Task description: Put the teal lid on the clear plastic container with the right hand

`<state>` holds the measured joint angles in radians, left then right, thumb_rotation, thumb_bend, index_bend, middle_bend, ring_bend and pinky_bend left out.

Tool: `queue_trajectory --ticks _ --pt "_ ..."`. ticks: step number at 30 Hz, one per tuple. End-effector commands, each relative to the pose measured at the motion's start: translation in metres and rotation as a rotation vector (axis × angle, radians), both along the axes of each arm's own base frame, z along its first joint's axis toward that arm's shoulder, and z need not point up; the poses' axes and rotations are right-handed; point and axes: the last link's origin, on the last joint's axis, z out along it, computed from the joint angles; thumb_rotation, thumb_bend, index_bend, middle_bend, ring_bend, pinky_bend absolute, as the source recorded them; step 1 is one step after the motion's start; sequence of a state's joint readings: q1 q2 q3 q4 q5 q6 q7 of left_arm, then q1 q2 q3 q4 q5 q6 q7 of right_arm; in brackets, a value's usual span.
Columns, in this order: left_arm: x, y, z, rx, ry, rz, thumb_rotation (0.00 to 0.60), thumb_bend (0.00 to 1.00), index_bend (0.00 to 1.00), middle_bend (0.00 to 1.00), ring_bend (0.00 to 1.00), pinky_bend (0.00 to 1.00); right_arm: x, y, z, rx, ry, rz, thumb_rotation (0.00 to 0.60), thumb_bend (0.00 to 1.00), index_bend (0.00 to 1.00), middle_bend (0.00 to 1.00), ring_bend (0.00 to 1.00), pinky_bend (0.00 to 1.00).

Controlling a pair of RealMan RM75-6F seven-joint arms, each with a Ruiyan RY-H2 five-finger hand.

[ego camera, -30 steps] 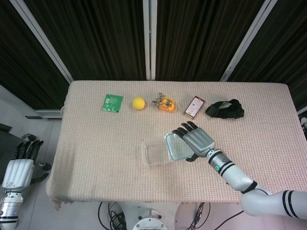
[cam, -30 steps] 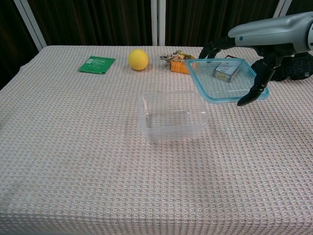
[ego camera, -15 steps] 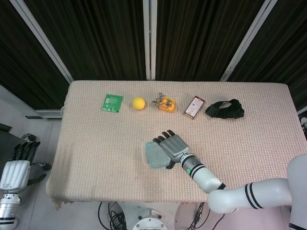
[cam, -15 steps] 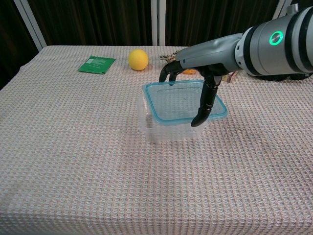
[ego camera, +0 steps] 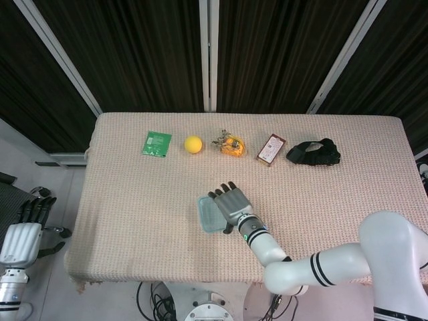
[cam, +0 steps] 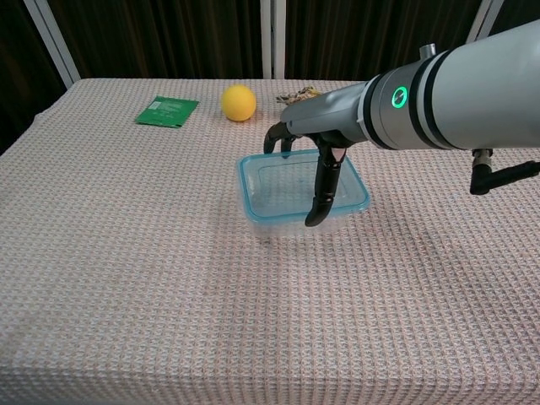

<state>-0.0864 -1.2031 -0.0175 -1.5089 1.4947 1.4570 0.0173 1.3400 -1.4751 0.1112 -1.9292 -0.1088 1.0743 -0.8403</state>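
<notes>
The teal lid (cam: 287,183) lies over the top of the clear plastic container (cam: 274,224) near the middle of the table. My right hand (cam: 310,160) holds the lid, fingers over its far edge and thumb down its near right side. In the head view the right hand (ego camera: 231,204) covers only the right part of the lid (ego camera: 208,217). My left hand (ego camera: 30,227) hangs off the table's left side, fingers apart, holding nothing.
Along the far edge lie a green packet (ego camera: 156,143), a yellow ball (ego camera: 193,144), an orange wrapped item (ego camera: 230,144), a brown packet (ego camera: 271,148) and a black cloth (ego camera: 313,152). The woven table cover (cam: 169,295) spreads around the container.
My right hand carried the lid leftward and down from beside the container until it sits over the container's opening. The left hand stayed where it was.
</notes>
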Motion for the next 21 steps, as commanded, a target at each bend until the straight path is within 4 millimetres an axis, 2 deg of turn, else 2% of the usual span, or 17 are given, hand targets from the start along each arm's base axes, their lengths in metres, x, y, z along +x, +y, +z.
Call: queue_trajectory --ticks 1,12,21 --pt "-0.0002 0.0002 -0.0002 0.000 -0.001 -0.001 0.600 0.00 0.08 0.06 0.00 0.03 0.0007 0.0001 -0.0017 0.005 0.000 -0.002 0.600 0.09 0.31 0.21 0.00 0.00" --pt "-0.0017 0.0004 -0.0005 -0.004 -0.004 0.001 0.600 0.00 0.08 0.06 0.00 0.03 0.0001 -0.0003 0.0080 -0.016 -0.041 -0.019 0.600 0.09 0.31 0.20 0.00 0.00" --pt "-0.0022 0.0011 -0.0013 -0.008 -0.005 0.002 0.600 0.00 0.08 0.06 0.00 0.03 0.0027 -0.0063 -0.0019 -0.009 -0.020 -0.035 0.600 0.09 0.31 0.20 0.00 0.00"
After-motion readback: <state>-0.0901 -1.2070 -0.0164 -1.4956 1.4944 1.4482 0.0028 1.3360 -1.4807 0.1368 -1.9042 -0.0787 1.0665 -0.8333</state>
